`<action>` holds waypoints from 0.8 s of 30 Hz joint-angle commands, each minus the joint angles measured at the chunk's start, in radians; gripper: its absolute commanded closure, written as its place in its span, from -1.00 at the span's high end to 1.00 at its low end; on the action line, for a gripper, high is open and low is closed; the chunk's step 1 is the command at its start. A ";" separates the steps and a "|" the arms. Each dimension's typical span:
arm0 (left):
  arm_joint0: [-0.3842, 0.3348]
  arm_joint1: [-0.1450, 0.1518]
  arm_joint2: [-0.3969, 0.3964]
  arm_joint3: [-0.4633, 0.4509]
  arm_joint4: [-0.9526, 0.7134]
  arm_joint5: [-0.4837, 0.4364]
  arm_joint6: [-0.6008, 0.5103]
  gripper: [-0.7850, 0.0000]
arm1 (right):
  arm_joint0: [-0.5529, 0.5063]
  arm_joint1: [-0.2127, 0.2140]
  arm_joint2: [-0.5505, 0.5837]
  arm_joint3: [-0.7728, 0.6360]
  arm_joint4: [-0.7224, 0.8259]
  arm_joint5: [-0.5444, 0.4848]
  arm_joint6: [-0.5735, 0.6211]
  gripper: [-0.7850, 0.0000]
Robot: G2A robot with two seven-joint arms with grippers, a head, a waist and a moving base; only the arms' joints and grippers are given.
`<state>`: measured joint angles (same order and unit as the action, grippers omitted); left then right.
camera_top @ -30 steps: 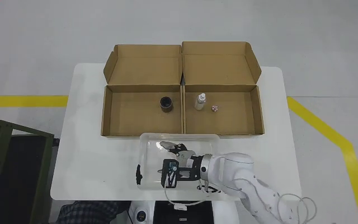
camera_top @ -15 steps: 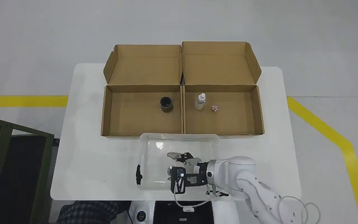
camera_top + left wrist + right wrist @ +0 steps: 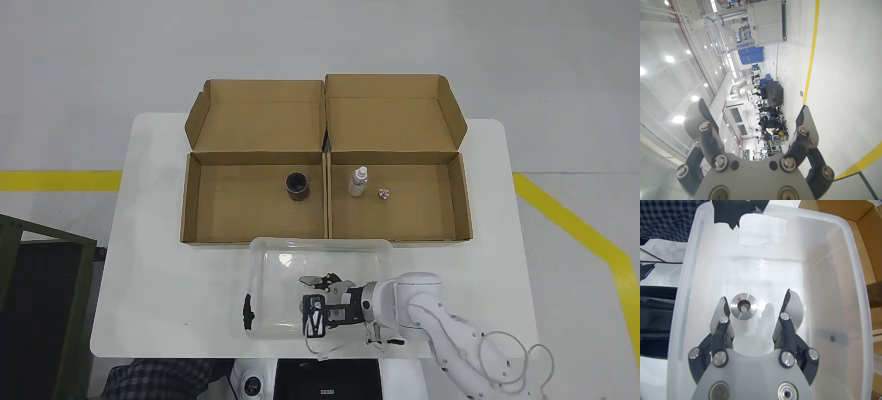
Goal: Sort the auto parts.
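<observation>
Metal ring (image 3: 743,308): silver, w/ centre hole, flat on floor of clear bin (image 3: 831,279). It lies below the fingers of R claw (image 3: 755,295), but off-centre: nearer one finger (image 3: 723,310), not touching it. Well apart from the other finger (image 3: 793,306).

R claw spread wide, nothing gripped, tips still well above bin's floor. Top view: R claw (image 3: 316,318) sits in the bin's half nearer the robot, pointing along the bin's length.

Ahead of the claw, on bin's end wall: white label (image 3: 762,231), w/ torn black tape (image 3: 728,213) on the rim above it.

Out past the finger that's far from the ring, beyond the bin wall: two open cardboard boxes side by side, lids folded back.
- L box (image 3: 215,215): black round part (image 3: 297,184), upright, open end up.
- R box (image 3: 440,215): white bottle-shaped part (image 3: 357,181) near the shared wall, small pale part (image 3: 384,193) just beside it.

Both boxes touch or nearly touch the bin's far rim. Bin and boxes all stand on white table (image 3: 150,250).

L claw (image 3: 753,103): spread wide too, empty, aimed out at the hall w/ yellow floor line (image 3: 810,56) behind it.
</observation>
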<state>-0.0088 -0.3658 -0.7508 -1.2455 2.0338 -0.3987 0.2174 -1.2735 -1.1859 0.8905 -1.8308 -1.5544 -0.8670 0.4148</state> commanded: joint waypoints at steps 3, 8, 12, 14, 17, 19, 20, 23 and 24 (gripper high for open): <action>0.000 0.000 0.000 0.000 0.000 0.000 0.000 1.00 | 0.014 -0.003 -0.011 0.022 0.016 0.008 0.011 0.30; 0.000 0.000 0.000 0.000 0.000 0.000 0.000 1.00 | 0.027 -0.005 -0.025 0.043 0.033 0.013 0.022 0.15; 0.000 0.000 0.000 0.000 0.000 0.000 0.000 1.00 | 0.038 -0.007 -0.037 0.060 0.049 0.018 0.033 -0.09; 0.000 0.000 0.000 0.000 0.000 0.000 0.000 1.00 | 0.043 -0.008 -0.041 0.064 0.056 0.020 0.036 -0.19; 0.000 0.000 0.000 0.000 0.000 0.000 0.000 1.00 | 0.050 -0.009 -0.047 0.067 0.067 0.016 0.037 -0.60; 0.000 0.000 0.000 0.000 0.000 0.000 0.000 1.00 | 0.052 -0.008 -0.049 0.068 0.077 0.014 0.038 -0.86; 0.000 0.000 0.000 0.000 0.000 0.000 0.000 1.00 | 0.052 -0.008 -0.047 0.066 0.085 0.015 0.036 -0.95; 0.000 0.000 0.000 0.000 0.000 0.000 0.000 1.00 | 0.049 -0.006 -0.040 0.054 0.110 0.014 0.030 -1.00; 0.000 0.000 0.000 0.000 0.000 0.000 0.000 1.00 | 0.046 -0.005 -0.036 0.048 0.122 0.016 0.026 -1.00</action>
<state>-0.0088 -0.3658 -0.7508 -1.2455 2.0338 -0.3987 0.2174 -1.2252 -1.1919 0.8509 -1.7779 -1.4423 -0.8527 0.4434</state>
